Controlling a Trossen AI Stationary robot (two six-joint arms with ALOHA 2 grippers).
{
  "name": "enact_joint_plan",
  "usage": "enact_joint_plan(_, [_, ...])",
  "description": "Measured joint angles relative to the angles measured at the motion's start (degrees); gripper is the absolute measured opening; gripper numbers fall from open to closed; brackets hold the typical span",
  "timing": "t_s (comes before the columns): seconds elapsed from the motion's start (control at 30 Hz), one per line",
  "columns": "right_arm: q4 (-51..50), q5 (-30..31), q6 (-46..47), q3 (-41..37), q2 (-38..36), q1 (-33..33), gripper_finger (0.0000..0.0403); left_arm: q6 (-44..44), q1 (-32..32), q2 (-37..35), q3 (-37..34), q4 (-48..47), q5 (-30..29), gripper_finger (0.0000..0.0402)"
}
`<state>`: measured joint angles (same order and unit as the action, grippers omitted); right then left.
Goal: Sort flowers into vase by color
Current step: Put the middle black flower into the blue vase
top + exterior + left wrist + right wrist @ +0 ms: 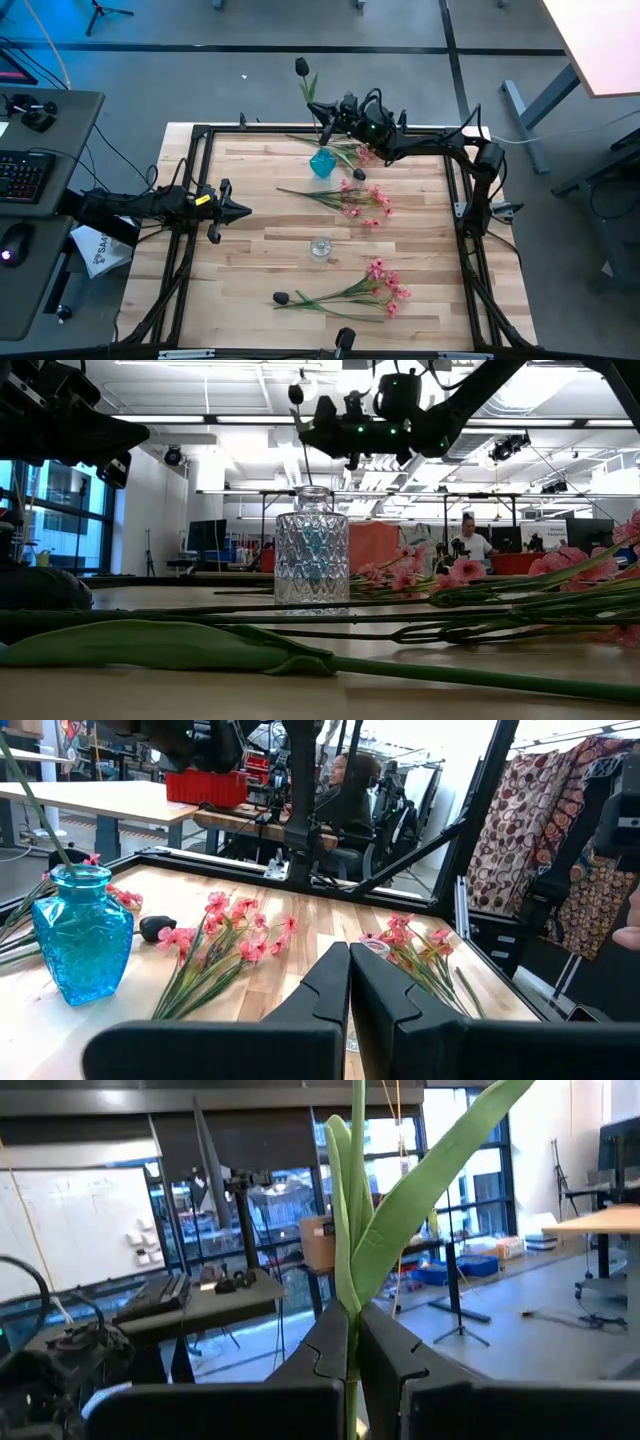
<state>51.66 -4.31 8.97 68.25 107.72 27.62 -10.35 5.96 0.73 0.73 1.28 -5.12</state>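
My right gripper [322,108] hovers over the far edge, above the blue vase [322,163], and is shut on a black-bud flower. Its bud [302,67] stands high, and its stem's lower end reaches into the blue vase's mouth [62,868]. A clear glass vase [320,248] stands mid-table. Two pink sprays [355,200] [372,288] lie flat on the table, as do loose black buds [281,298] [359,174]. My left gripper [240,210] waits shut at the left side, touching nothing. My right gripper pinches the black-bud flower's green stem [349,1325] between its two fingers, at the base of its long leaves. The fingers lie across the stem. The flower stands nearly upright, bud on top, its lower end in the blue vase's neck.
A black frame [200,130] runs around the wooden table. More stems and pink blossoms [362,153] lie next to the blue vase on its right. Bare wood shows at the left [250,260]. A person [468,542] sits in the room far behind.
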Motion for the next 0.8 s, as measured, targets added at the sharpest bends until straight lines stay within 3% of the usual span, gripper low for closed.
enact_joint_plan(0.27, [-7.4,-5.3,1.2,0.0,-0.1,-0.4,0.0015,0.0,0.0,0.0,0.0,0.0,0.0,0.0001])
enact_joint_plan(0.47, [-11.4,-5.6,0.3,0.0,-1.7,-1.0,0.0038,0.0,0.0,0.0,0.0,0.0,0.0,0.0001])
enact_joint_plan(0.8, [-36.1,-5.1,-6.5,0.0,-9.8,-1.0,0.0144,0.0,0.0,0.0,0.0,0.0,0.0,0.0001])
